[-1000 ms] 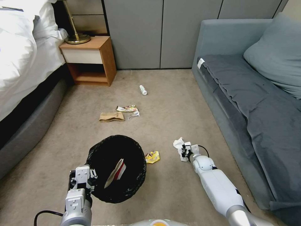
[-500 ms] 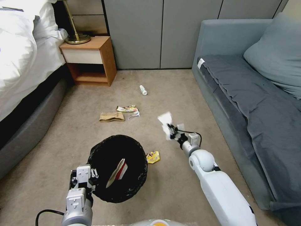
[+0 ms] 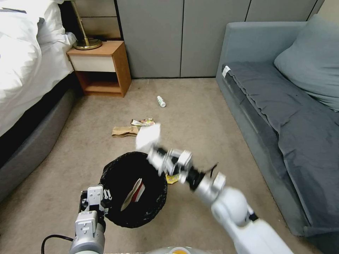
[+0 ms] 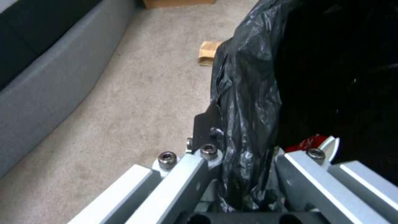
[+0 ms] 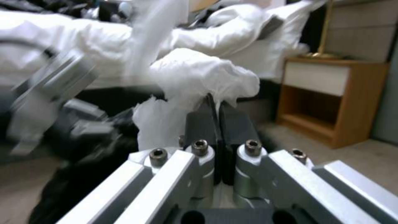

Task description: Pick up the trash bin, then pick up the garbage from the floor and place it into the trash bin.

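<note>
The trash bin [image 3: 133,188], lined with a crinkly black bag, hangs just above the carpet with my left gripper [image 3: 94,206] shut on its left rim [image 4: 244,130]. A red-white packet [image 3: 132,193] lies inside it. My right gripper [image 3: 152,152] is shut on a crumpled white tissue [image 3: 148,135] [image 5: 195,77], held above the bin's far rim. On the floor lie a yellow wrapper [image 3: 172,178], a brown paper bag [image 3: 124,131], a colourful snack wrapper [image 3: 143,122] and a small white bottle [image 3: 161,101].
A bed [image 3: 24,70] runs along the left, with a wooden nightstand [image 3: 100,67] and a brass lamp base [image 3: 87,43] behind it. A grey sofa [image 3: 286,106] lines the right. Grey cabinet doors [image 3: 182,37] close the back. Open carpet lies between.
My right arm has lifted the tissue off the floor and swung it left, from beside the sofa to above the bin's far rim. The left gripper and bin stayed put.
</note>
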Robot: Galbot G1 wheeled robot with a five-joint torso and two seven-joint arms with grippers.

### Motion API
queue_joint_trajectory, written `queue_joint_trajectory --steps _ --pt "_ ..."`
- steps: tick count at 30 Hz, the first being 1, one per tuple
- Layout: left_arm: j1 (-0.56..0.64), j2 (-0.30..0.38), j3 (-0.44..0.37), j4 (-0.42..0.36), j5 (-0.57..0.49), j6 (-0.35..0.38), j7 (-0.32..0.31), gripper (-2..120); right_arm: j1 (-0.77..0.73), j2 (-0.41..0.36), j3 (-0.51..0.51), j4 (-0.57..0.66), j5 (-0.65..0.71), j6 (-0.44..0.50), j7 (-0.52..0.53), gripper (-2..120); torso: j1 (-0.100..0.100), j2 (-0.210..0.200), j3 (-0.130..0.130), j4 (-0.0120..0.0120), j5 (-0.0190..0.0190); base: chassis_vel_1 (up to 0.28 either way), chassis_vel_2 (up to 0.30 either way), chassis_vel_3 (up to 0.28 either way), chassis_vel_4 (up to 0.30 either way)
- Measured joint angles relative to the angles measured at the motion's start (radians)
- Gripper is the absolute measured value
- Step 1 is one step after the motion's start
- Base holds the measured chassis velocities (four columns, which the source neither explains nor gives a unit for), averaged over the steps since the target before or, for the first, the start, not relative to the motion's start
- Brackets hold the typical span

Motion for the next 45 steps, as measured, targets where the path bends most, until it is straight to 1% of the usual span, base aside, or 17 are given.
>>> queue_joint_trajectory --steps 5,11,17,19,20,21,23,25,28,29,32,33,38,39,40,41,45 --pt "-0.006 0.000 0.000 0.002 -0.002 0.001 0.001 1 -0.021 0.011 -0.035 -0.054 -0.040 0.006 -0.010 0 0.000 0.000 0.000 0.0001 0.0001 0.000 0.000 0.000 0.000" --pt "-0.006 -0.003 0.004 0.003 -0.002 0.001 0.001 1 -0.022 0.010 -0.044 -0.088 -0.051 0.005 -0.011 0 0.000 0.000 0.000 0.0001 0.0000 0.000 0.000 0.000 0.000" --pt "-0.007 -0.007 0.007 0.004 0.001 0.000 0.002 1 0.009 0.034 -0.075 -0.125 -0.062 -0.014 0.030 1 0.000 0.000 0.000 0.0000 0.0000 0.000 0.000 0.000 0.000" --pt "-0.006 -0.009 0.011 0.005 0.004 0.000 0.002 1 0.043 0.050 -0.104 -0.146 -0.065 -0.027 0.057 10 0.000 0.000 0.000 0.0001 -0.0001 0.000 0.000 0.000 0.000" --pt "-0.006 -0.009 0.011 0.005 0.004 0.000 0.002 1 0.043 0.050 -0.104 -0.146 -0.065 -0.027 0.057 10 0.000 0.000 0.000 0.0001 -0.0001 0.000 0.000 0.000 0.000" --pt "-0.006 -0.010 0.013 0.005 0.006 0.000 0.003 1 0.061 0.057 -0.117 -0.155 -0.066 -0.034 0.066 14 0.000 0.000 0.000 0.0002 0.0000 0.000 0.000 0.000 0.000" --pt "-0.005 -0.012 0.016 0.005 0.009 -0.002 0.004 1 0.100 0.068 -0.140 -0.174 -0.067 -0.048 0.081 25 0.000 0.000 0.000 0.0002 -0.0001 0.000 0.000 0.000 0.000" --pt "-0.004 -0.013 0.016 0.005 0.011 -0.002 0.004 1 0.116 0.072 -0.149 -0.181 -0.067 -0.054 0.086 28 0.000 0.000 0.000 0.0002 0.0000 0.000 0.000 0.000 0.000" --pt "0.000 -0.013 0.016 0.005 0.013 -0.004 0.004 1 0.140 0.070 -0.164 -0.189 -0.064 -0.061 0.094 43 0.000 0.000 0.000 0.0002 0.0000 0.000 0.000 0.000 0.000" --pt "0.000 -0.013 0.016 0.005 0.013 -0.004 0.004 1 0.140 0.070 -0.164 -0.189 -0.064 -0.061 0.094 43 0.000 0.000 0.000 0.0002 0.0000 0.000 0.000 0.000 0.000" --pt "0.001 -0.013 0.016 0.004 0.015 -0.005 0.004 1 0.148 0.065 -0.167 -0.189 -0.061 -0.065 0.097 57 0.000 0.000 0.000 0.0001 0.0000 0.000 0.000 0.000 0.000" --pt "0.001 -0.013 0.016 0.004 0.015 -0.005 0.004 1 0.148 0.065 -0.167 -0.189 -0.061 -0.065 0.097 57 0.000 0.000 0.000 0.0001 0.0000 0.000 0.000 0.000 0.000" --pt "0.003 -0.012 0.017 0.002 0.017 -0.005 0.005 1 0.153 0.059 -0.166 -0.179 -0.056 -0.068 0.099 80 0.000 0.000 0.000 0.0001 0.0000 0.000 0.000 0.000 0.000" --pt "0.004 -0.010 0.016 0.000 0.017 -0.005 0.005 1 0.151 0.049 -0.161 -0.170 -0.052 -0.069 0.100 93 0.000 0.000 0.000 0.0001 0.0000 0.000 0.000 0.000 0.000" --pt "0.004 -0.010 0.016 0.000 0.017 -0.005 0.005 1 0.151 0.049 -0.161 -0.170 -0.052 -0.069 0.100 93 0.000 0.000 0.000 0.0001 0.0000 0.000 0.000 0.000 0.000" --pt "0.006 -0.009 0.015 -0.003 0.017 -0.005 0.005 1 0.150 0.042 -0.158 -0.164 -0.052 -0.069 0.100 98 0.000 0.000 0.000 0.0001 0.0000 0.000 0.000 0.000 0.000" --pt "0.007 -0.006 0.012 -0.008 0.016 -0.005 0.006 1 0.146 0.025 -0.145 -0.149 -0.051 -0.069 0.100 100 0.000 0.000 0.000 0.0001 0.0001 0.000 0.000 0.000 0.000"
